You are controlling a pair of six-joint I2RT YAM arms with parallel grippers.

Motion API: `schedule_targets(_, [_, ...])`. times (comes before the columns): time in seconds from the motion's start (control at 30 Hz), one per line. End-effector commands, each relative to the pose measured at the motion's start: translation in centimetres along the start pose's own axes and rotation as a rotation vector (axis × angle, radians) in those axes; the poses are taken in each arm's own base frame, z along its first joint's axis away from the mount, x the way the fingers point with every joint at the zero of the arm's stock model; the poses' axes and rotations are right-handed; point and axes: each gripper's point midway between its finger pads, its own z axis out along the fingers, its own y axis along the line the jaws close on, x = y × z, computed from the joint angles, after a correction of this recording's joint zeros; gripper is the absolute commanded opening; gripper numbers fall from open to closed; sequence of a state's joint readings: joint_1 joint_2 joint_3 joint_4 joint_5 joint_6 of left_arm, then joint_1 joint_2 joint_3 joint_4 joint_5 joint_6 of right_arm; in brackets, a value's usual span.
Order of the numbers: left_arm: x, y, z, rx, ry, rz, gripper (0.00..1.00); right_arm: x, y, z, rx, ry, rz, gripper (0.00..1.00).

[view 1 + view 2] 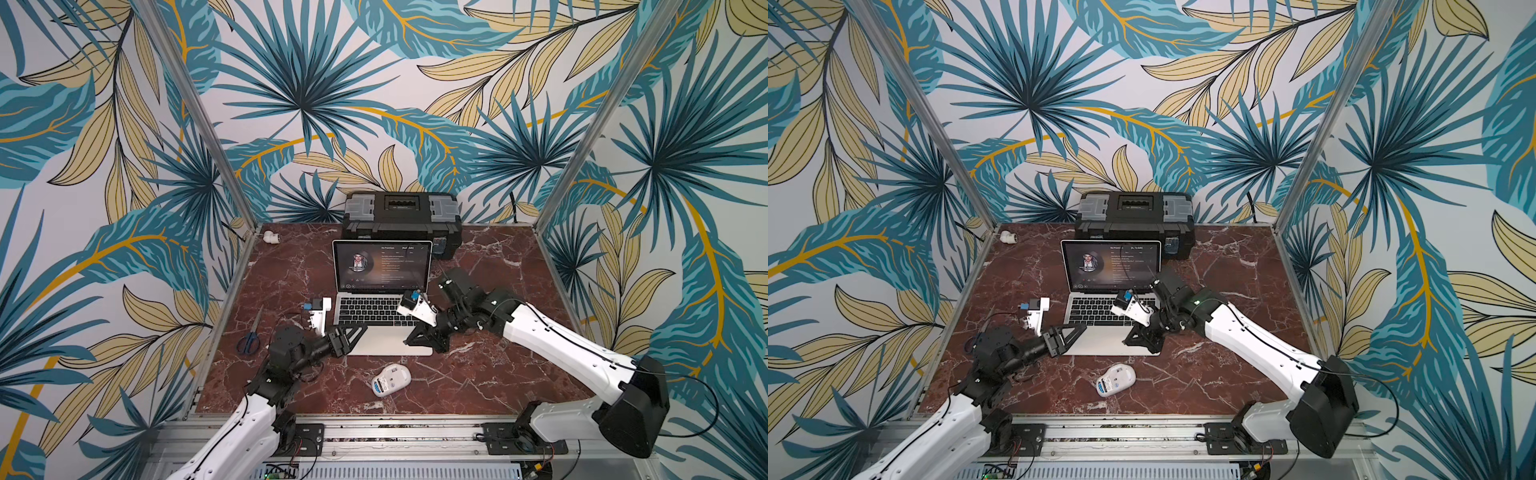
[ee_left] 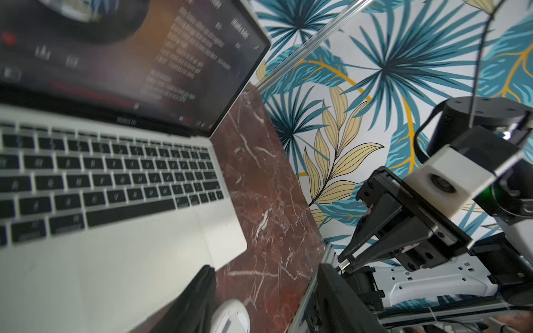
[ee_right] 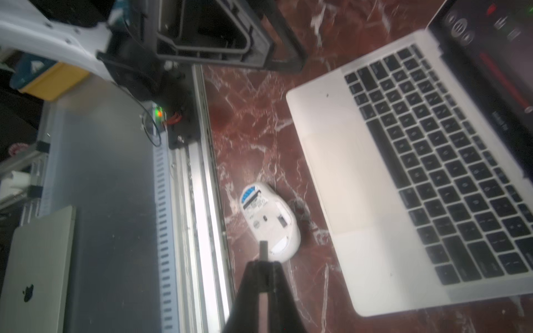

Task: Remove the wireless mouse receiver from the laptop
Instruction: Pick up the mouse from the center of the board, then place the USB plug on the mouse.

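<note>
The receiver (image 3: 263, 248), a tiny dark stub with a silvery plug end, was out of the laptop (image 1: 376, 309), pinched in the closed right gripper (image 3: 263, 263) by the laptop's front right corner. The left gripper (image 1: 360, 329) sat at the front left corner, jaws apart, holding nothing. The wireless mouse (image 1: 390, 380) lay underside-up before the laptop.

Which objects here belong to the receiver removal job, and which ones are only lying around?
Job: laptop, wireless mouse receiver in the right gripper, wireless mouse.
Lying about: black toolbox, blue-handled scissors, white fitting.
</note>
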State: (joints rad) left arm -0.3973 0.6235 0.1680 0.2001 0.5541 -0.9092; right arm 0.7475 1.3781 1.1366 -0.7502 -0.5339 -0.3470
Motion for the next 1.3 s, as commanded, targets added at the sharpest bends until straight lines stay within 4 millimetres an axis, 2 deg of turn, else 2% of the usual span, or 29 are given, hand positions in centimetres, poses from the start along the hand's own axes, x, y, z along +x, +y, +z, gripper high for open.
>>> schedule_targets(0.0, [4.9, 5.2, -0.4, -0.188, 0.100, -0.202, 0.63, 3.9, 0.7, 1.9, 0.033, 0.200, -0.121, 0.00])
schedule_targets(0.13, [6.9, 6.1, 0.3, -0.217, 0.185, -0.235, 0.67, 3.7, 1.5, 4.1, 0.001, 0.260, -0.225, 0.00])
schedule_targets(0.27, [8.7, 7.9, 0.6, -0.251, 0.233, -0.314, 0.66, 3.8, 0.6, 6.5, 0.030, 0.353, -0.326, 0.00])
schedule_targets(0.47, [11.0, 8.3, 0.3, -0.297, 0.332, -0.349, 0.65, 2.4, -0.6, 7.8, 0.055, 0.381, -0.413, 0.00])
schedule_targets(0.63, [12.4, 8.7, 0.2, -0.296, 0.377, -0.400, 0.61, 2.4, -1.1, 8.5, 0.057, 0.448, -0.467, 0.00])
schedule_targets(0.9, [13.6, 8.5, -0.1, -0.287, 0.440, -0.426, 0.60, 3.7, -1.0, 9.1, 0.050, 0.558, -0.532, 0.00])
schedule_targets(1.27, [13.3, 8.5, 0.6, -0.277, 0.448, -0.412, 0.59, 4.0, -0.7, 10.9, 0.006, 0.584, -0.525, 0.00])
